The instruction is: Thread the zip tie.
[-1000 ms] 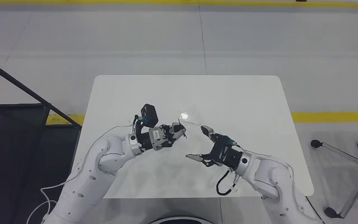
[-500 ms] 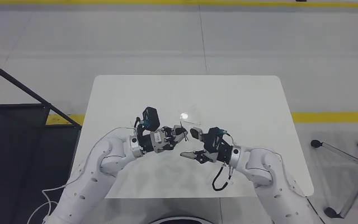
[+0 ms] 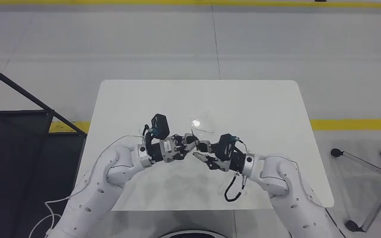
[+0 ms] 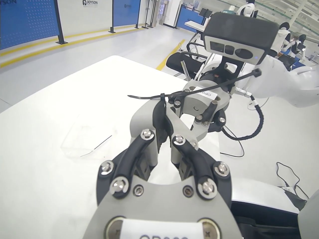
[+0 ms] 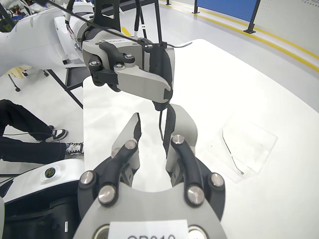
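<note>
**A:** The left jaws are pinching the thin black plastic zip tie (image 4: 214, 85) mid-strap, holding it above the white tabletop (image 4: 37, 150).

**B:** The right jaws are standing open just beside them, gripping nothing. I'm worrying they're crowding in. Closing here is risking a clash with the left fingers, or knocking the tail off line.

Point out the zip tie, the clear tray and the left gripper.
zip tie (image 4: 257, 72), left wrist view, on the head at its far end.
clear tray (image 5: 256, 143), right wrist view, on its bare floor.
left gripper (image 4: 163, 102), left wrist view, between the fingertips shut on the strap.
</note>
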Action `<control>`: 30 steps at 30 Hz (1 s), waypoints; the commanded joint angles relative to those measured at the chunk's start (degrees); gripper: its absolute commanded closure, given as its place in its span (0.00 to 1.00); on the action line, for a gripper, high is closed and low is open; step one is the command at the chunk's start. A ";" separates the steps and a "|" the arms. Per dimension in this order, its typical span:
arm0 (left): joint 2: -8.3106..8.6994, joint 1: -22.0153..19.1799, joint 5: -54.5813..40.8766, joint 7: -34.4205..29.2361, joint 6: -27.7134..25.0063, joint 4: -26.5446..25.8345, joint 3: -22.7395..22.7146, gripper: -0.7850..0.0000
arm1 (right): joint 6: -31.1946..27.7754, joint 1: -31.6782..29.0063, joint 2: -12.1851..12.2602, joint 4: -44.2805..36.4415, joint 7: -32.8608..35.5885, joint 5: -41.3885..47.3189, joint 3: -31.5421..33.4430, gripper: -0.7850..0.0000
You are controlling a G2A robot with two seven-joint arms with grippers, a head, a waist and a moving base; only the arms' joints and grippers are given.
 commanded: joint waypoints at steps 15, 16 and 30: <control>0.06 0.03 -0.11 -0.16 0.11 -0.20 -0.08 1.00 | 0.87 0.00 0.47 -0.03 0.47 1.07 -0.23 1.00; 0.06 0.02 -0.12 -0.17 0.11 -0.20 -0.09 1.00 | 0.96 0.01 0.49 -0.03 0.45 1.15 -0.25 1.00; 0.05 0.03 -1.90 -0.81 1.16 0.15 -0.09 0.00 | 1.92 -0.01 0.75 0.16 -1.30 1.89 -0.23 1.00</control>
